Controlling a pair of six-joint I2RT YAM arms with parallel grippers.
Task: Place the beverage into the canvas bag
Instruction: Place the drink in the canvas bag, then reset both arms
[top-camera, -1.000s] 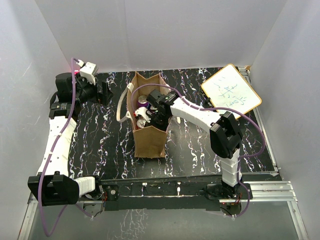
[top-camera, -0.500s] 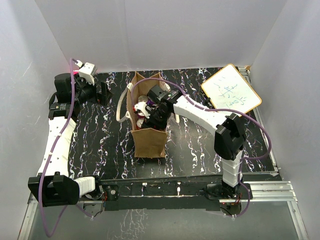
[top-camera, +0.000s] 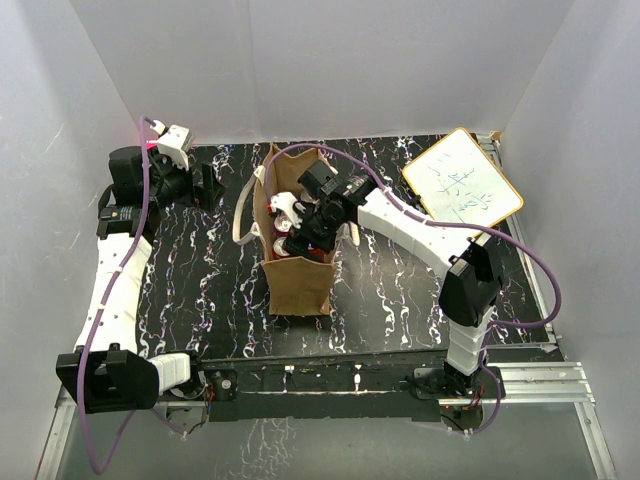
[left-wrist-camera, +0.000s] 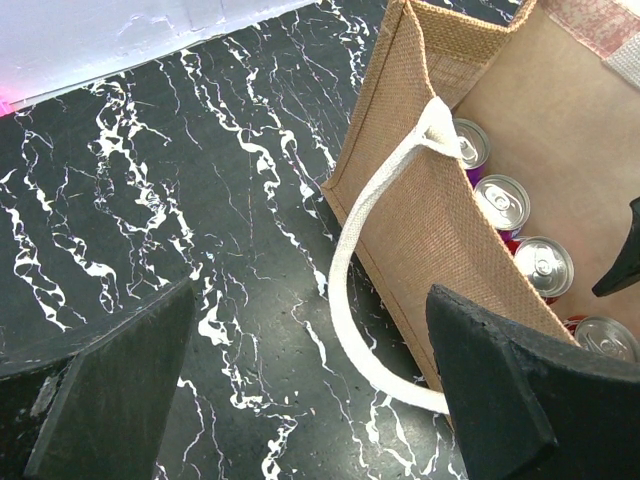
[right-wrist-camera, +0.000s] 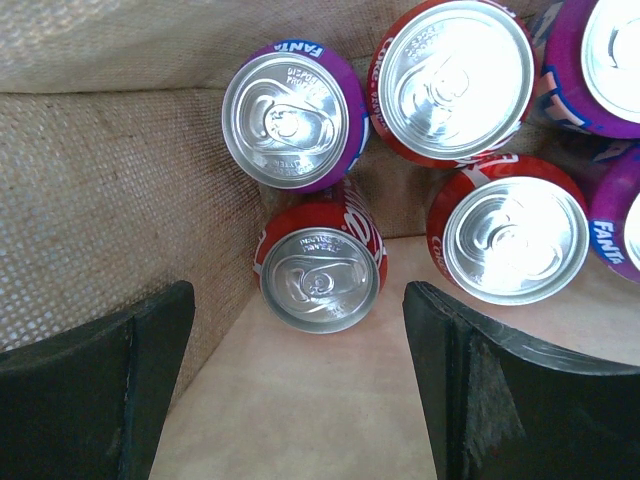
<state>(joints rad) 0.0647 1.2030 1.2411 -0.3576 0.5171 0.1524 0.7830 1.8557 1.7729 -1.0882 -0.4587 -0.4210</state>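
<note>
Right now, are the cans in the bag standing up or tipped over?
Standing up. Inside the canvas bag, every can in view shows its round silver lid, like the red can and the purple can.

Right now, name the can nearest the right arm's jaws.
The red Coca-Cola can centred between the jaws, next to the purple Fanta can; the other red cans sit further right.

Canvas bag (top-camera: 297, 275) stands mid-table (top-camera: 200, 290), nearer the far edge. Cans (right-wrist-camera: 320, 265) upright inside it. Whiteboard (top-camera: 462, 184) at far right corner.
</note>
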